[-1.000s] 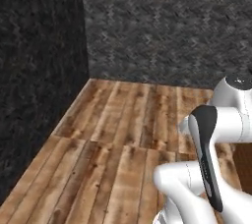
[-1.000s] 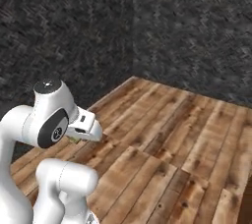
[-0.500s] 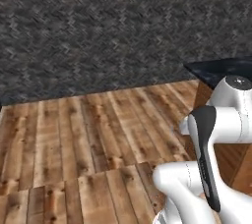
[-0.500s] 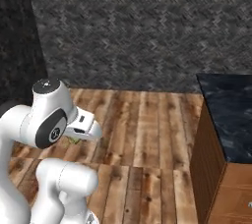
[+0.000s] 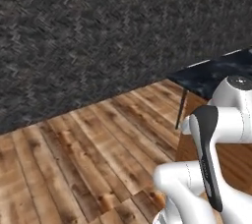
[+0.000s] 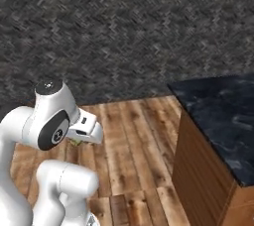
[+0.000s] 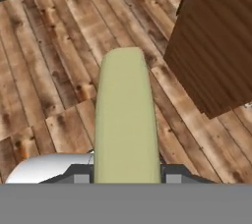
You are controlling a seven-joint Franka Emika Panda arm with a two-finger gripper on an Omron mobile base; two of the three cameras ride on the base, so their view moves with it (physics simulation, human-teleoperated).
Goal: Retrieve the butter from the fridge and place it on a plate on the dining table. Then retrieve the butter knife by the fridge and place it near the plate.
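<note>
Hand view: pale-yellow rectangular stick of butter (image 7: 127, 120) runs lengthwise up the middle of the frame, its near end sitting between the two small dark finger tips (image 7: 78, 175) of the pincer (image 7: 127, 176), which is clenched on it, one tip pressed to each long side. Butter hangs in the air over the brown wood-plank floor (image 7: 59, 70), not touching anything else. Upper right of same view: wooden side panel of the long table w/ black white-veined marble top (image 7: 211, 46), off to one side of the butter and apart from it. Right base view: white arm w/ dark joints folded low at lower left, pincer (image 6: 79, 140) tucked just under the white hand block, a sliver of yellowish butter (image 6: 75, 141) showing beneath it; pincer mostly hidden by the hand there. Table (image 6: 223, 116) fills the right side of that view, dark marble top over a wooden base, well apart from the arm. Left base view: table corner (image 5: 216, 73) at right edge w/ a thin dark leg dropping to the floor; arm in lower right. Dark grey herringbone-textured wall (image 5: 98, 36) behind, meeting the plank floor.
</note>
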